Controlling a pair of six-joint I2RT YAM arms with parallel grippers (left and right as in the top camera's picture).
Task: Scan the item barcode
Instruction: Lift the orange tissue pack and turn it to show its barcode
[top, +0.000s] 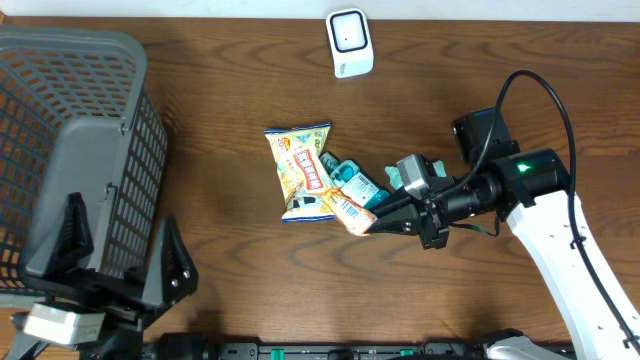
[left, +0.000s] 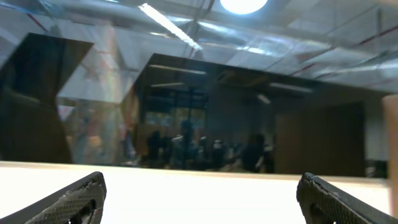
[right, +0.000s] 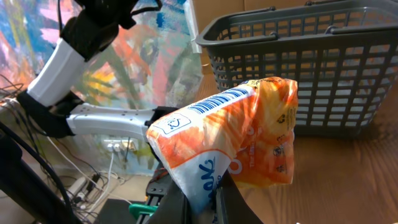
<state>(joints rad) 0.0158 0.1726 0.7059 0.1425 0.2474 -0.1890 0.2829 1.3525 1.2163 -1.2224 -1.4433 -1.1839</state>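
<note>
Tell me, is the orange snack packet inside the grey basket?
No, the right gripper holds the orange snack packet over the table, well apart from the grey basket.

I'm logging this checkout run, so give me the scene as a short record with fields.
right gripper: shut on orange packet, barcode showing in wrist view
left gripper: open, empty, by grey basket
scanner: white, at far edge of table, apart from the packet
other items: yellow bag and teal packet on table
</note>
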